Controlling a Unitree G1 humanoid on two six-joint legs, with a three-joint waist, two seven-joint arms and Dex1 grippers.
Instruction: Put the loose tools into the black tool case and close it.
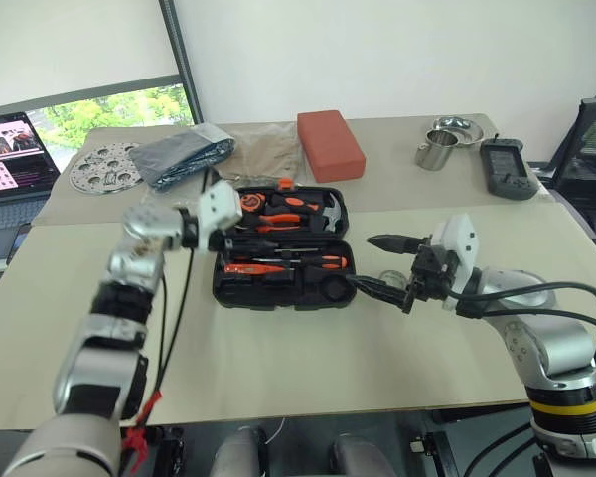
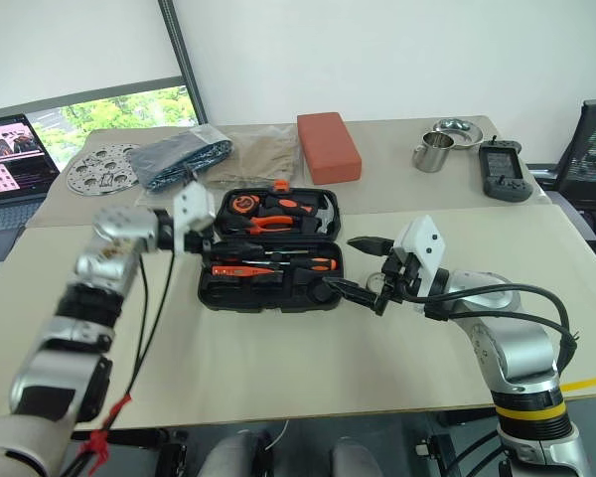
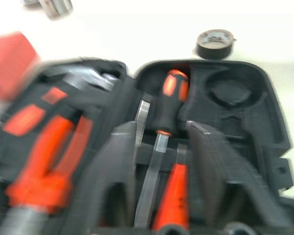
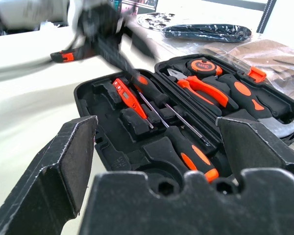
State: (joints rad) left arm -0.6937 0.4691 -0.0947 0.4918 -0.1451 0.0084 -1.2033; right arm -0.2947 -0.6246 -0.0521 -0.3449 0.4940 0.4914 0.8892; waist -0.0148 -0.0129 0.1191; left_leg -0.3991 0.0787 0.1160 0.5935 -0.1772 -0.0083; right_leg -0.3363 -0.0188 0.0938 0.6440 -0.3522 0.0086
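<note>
Black tool case lies open mid-frame on the table, screwdrivers seated in its near half. Tape roll sits loose just beside the case. Left gripper at the case's left edge — fingers parted, nothing held. Right gripper at its right edge — spread wide, empty.

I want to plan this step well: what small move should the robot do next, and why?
Probably lower the open right claw onto the tape roll and close on it. The roll lies on the table just right of the case, by that claw, and the round recess is empty.
</note>
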